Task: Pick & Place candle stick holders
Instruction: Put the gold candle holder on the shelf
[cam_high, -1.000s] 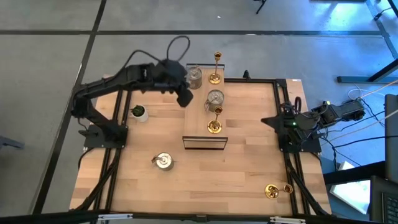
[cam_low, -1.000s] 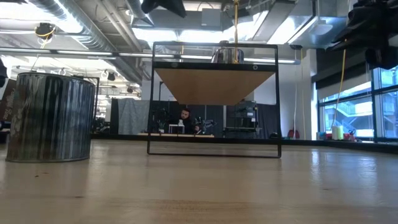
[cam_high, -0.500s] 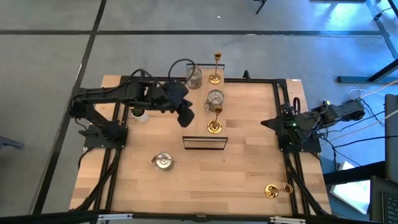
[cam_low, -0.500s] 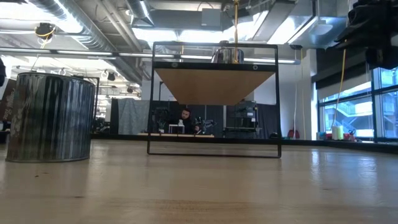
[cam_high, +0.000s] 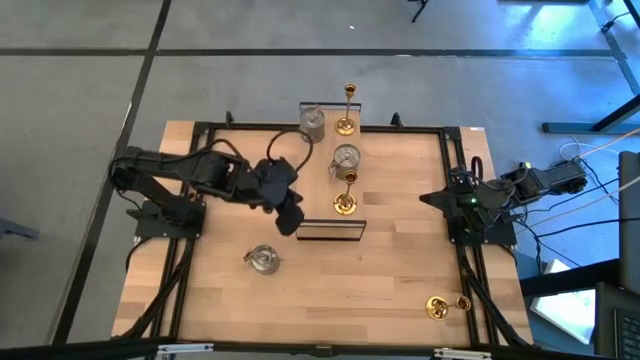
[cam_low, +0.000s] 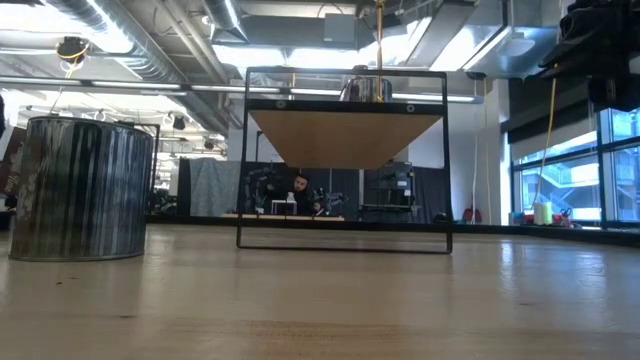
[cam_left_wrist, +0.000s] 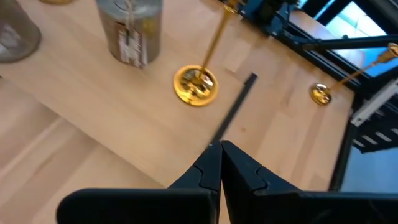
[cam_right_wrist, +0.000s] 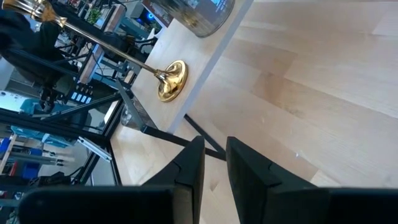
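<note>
Two gold candle stick holders (cam_high: 346, 110) (cam_high: 345, 196) and two squat silver ones (cam_high: 313, 122) (cam_high: 346, 157) stand on the wood top of a black wire shelf (cam_high: 330, 229). Another silver holder (cam_high: 262, 260) stands on its base on the table near the front. A gold one (cam_high: 445, 306) stands on its base at the near right. My left gripper (cam_high: 288, 220) (cam_left_wrist: 221, 152) hovers shut and empty just left of the shelf's near end. My right gripper (cam_high: 428, 196) (cam_right_wrist: 213, 155) waits at the right edge, its fingers a narrow gap apart and empty.
Black frame rails (cam_high: 300, 128) run round the table's edges. In the low view the near silver holder (cam_low: 80, 190) looms at the left and the shelf frame (cam_low: 345, 245) stands in the middle. Bare wood lies between the shelf and the right arm.
My left gripper has swung from beside the far silver holder toward the table's near edge, along the shelf's left side, and now hangs by the shelf's near end. It has turned a little on the way and stayed shut. It has left the top of the low view.
</note>
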